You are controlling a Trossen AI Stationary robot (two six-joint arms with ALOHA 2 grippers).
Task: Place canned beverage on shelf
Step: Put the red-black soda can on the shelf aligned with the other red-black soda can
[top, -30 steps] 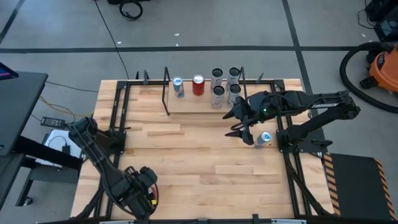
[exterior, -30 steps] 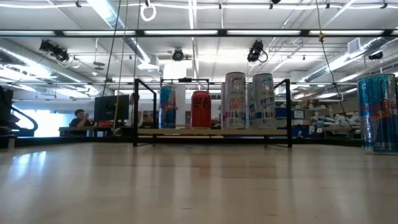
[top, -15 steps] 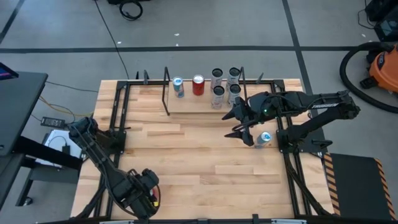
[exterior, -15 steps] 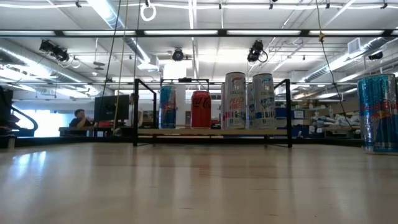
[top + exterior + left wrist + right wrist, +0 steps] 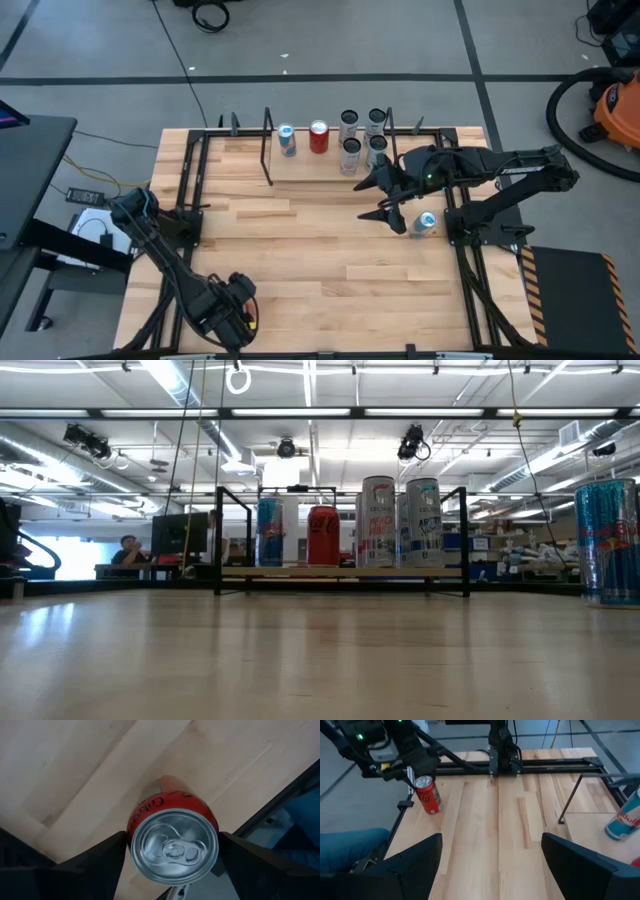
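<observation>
The left end effector pinches a red cola can upright at the table's near-left corner; the shelf lies well apart, far across. The right end effector, spread, hovers beside the shelf near a blue can.

Six cans stand on the shelf at the table's far edge.

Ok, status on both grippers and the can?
Left gripper shut on red can, near table edge. Right gripper open beside shelf. Path clear.
</observation>
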